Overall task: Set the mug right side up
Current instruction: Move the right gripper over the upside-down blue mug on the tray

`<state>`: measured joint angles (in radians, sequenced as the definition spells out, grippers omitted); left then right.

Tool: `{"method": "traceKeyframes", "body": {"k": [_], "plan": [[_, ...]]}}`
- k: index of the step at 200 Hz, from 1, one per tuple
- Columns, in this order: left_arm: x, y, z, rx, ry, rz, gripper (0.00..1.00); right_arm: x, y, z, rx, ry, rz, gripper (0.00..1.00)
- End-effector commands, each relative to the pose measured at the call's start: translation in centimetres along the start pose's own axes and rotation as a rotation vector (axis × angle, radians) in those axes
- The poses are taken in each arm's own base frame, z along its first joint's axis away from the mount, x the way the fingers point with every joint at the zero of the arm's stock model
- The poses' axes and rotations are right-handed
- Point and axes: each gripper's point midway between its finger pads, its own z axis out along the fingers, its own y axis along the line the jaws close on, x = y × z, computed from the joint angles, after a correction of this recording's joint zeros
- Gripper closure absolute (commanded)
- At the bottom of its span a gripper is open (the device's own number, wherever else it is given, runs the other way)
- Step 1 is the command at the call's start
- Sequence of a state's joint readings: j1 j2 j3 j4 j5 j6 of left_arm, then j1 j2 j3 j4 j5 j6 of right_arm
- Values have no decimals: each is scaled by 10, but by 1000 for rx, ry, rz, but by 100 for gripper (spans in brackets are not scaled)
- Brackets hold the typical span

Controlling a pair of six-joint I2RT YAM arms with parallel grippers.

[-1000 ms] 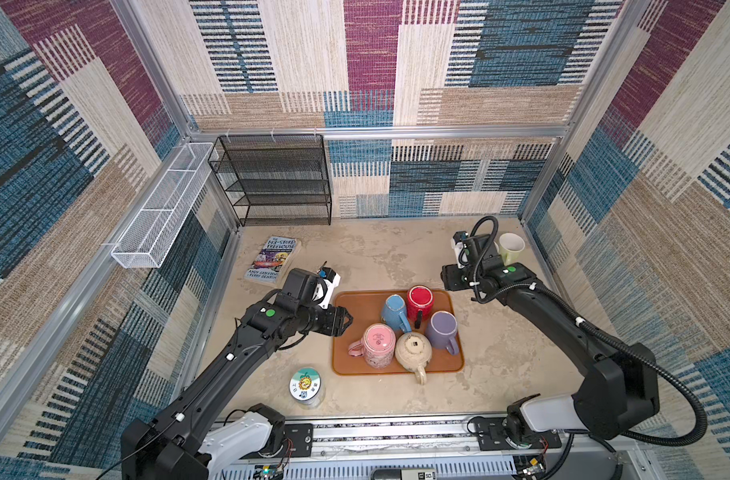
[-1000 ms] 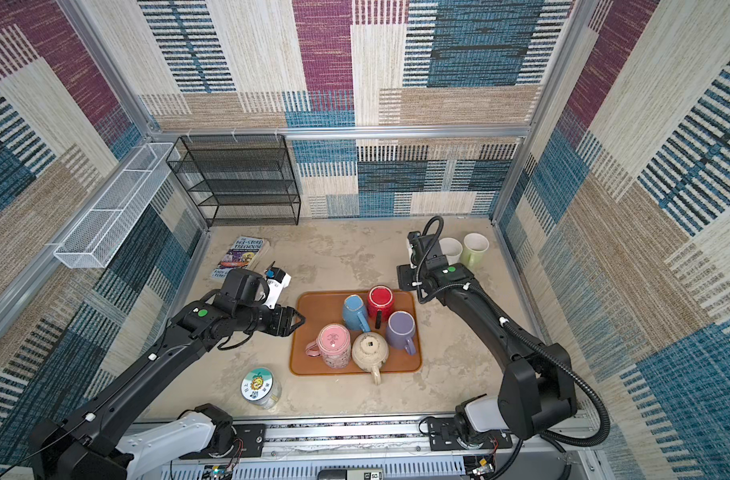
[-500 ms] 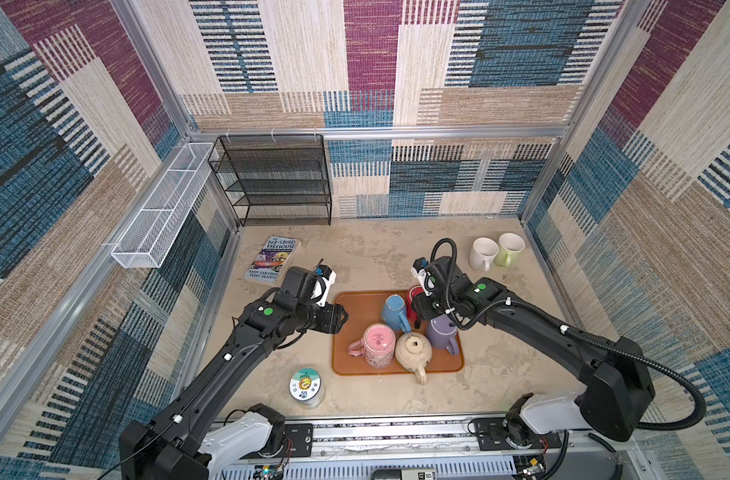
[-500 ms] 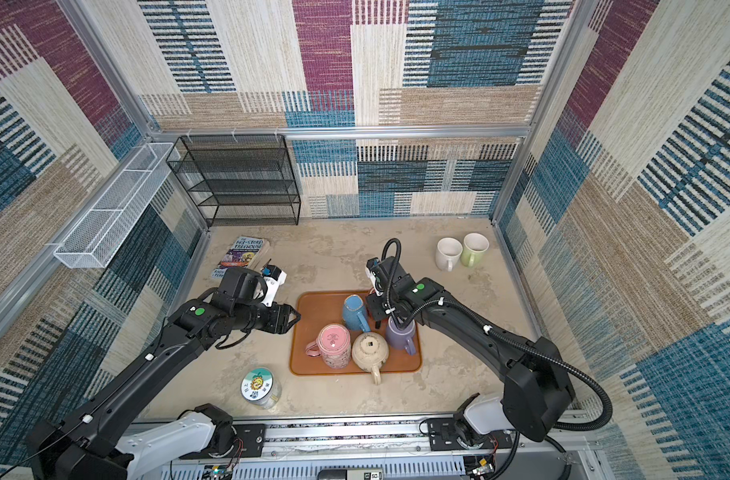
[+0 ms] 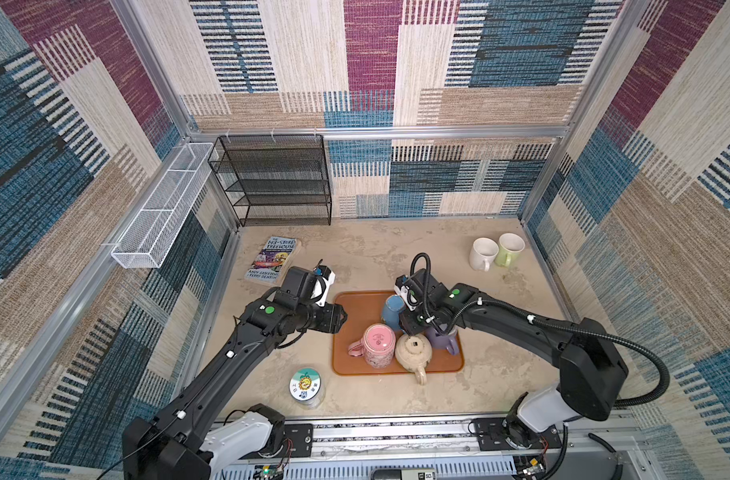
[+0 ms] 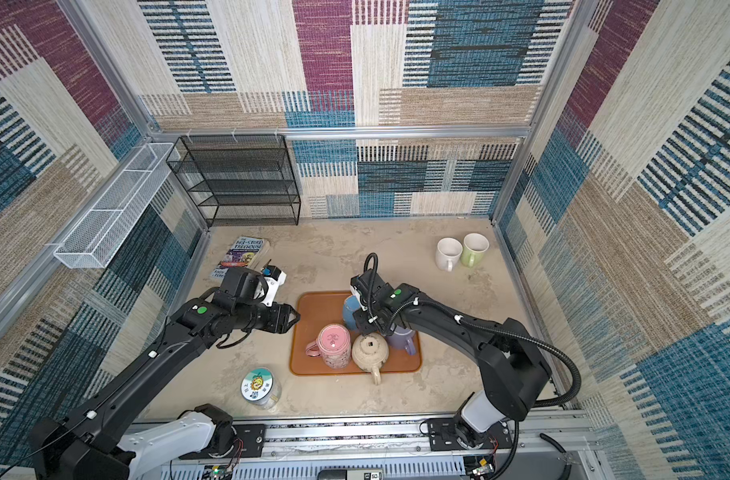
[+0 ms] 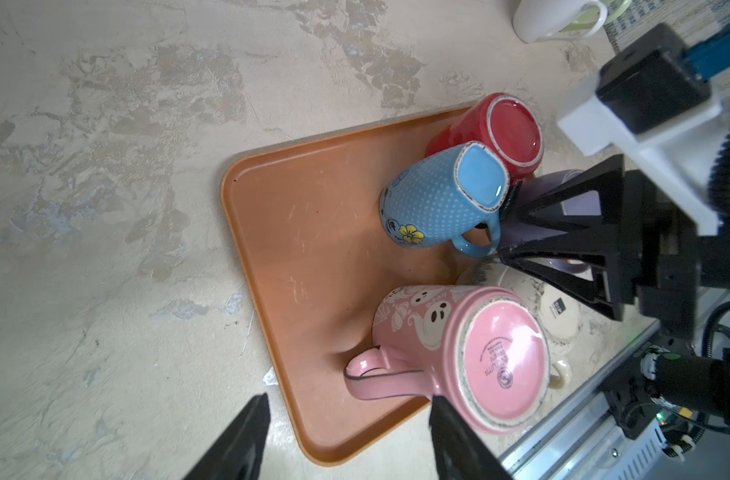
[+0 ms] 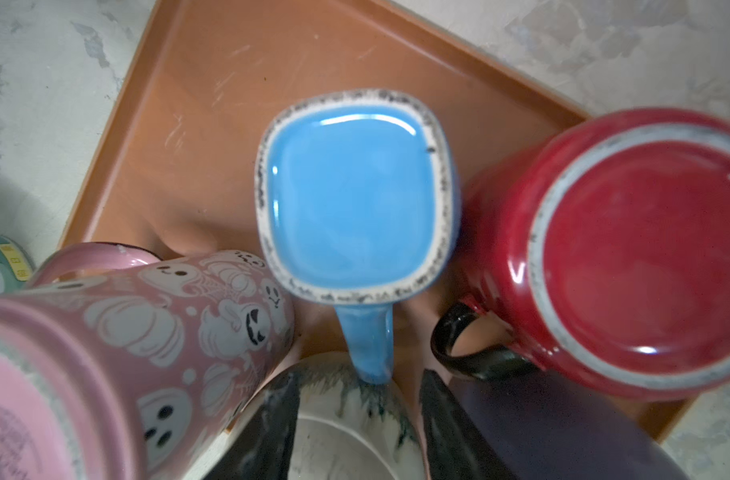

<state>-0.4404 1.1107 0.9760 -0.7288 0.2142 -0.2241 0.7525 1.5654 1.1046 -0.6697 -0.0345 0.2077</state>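
Upside down on the orange tray (image 5: pixel 357 309) – blue mug (image 8: pixel 351 195), base up, handle pointing straight at the right hand (image 8: pixel 358 386). Fingers apart there, either side of the handle's tip, no contact visible, nothing gripped. Red mug (image 8: pixel 629 249) just beside, pink mug (image 8: pixel 147 332) on the other flank. Left hand (image 7: pixel 350 397) spread wide too – hovering over the tray's edge by the pink mug, empty.

Beige mottled tabletop (image 5: pixel 376 257) carries: rectangular orange plastic tray (image 5: pixel 361 307), centre; white ceramic mug (image 5: pixel 483 253) beside pale-green ceramic mug (image 5: pixel 509 248), far right; paperback book (image 5: pixel 272 259), black wire-mesh rack (image 5: pixel 278 183), left; round lidded jar (image 5: pixel 306 386), front.
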Motion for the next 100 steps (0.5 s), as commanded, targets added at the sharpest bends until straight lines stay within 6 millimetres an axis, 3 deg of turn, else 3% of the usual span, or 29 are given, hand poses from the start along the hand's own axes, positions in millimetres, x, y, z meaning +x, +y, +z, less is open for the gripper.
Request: {"method": "traceKeyframes", "body": {"k": [1, 62, 100], "plan": [[-1, -1, 2, 11, -11, 12, 34, -10, 3, 6, -8, -14, 7, 51], [1, 1, 2, 15, -13, 14, 34, -19, -3, 26, 50, 25, 8, 63], [-1, 1, 4, 28, -14, 8, 34, -25, -5, 30, 69, 36, 1, 75]]}}
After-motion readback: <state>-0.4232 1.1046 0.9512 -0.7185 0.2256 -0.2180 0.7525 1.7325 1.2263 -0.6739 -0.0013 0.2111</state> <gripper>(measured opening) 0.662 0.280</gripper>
